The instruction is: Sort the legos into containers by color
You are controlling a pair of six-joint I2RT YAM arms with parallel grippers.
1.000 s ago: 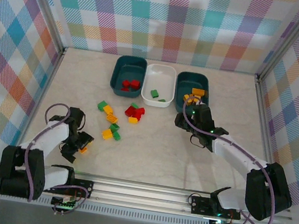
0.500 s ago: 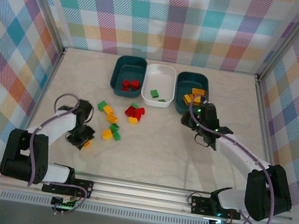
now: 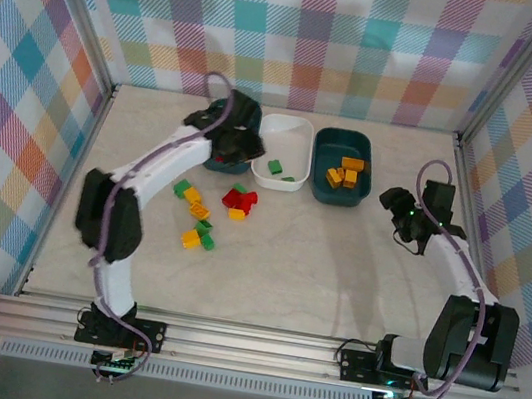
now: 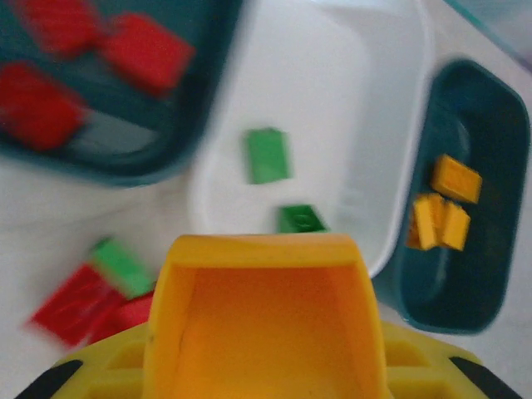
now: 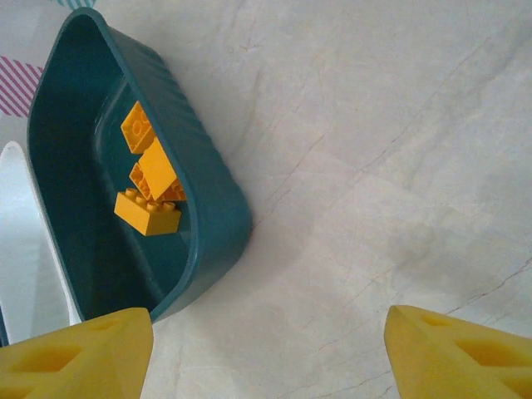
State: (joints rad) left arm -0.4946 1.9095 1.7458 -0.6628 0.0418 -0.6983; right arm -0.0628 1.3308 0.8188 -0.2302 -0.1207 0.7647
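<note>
Marbled tabletop [image 3: 336, 271], plaid walls [image 3: 370, 54], white tub [image 3: 291, 135], orange lego [image 4: 266, 324]

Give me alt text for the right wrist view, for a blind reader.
A dark teal tub holding orange bricks sits on the marble table, a white tub beside it. The right gripper has its yellow jaws wide apart, empty.

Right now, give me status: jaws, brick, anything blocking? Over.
Left gripper jaws shut on small orange plastic brick, by the white plastic tub. Right gripper jaws open, empty. Dark teal plastic tub with orange bricks unobstructed.
</note>
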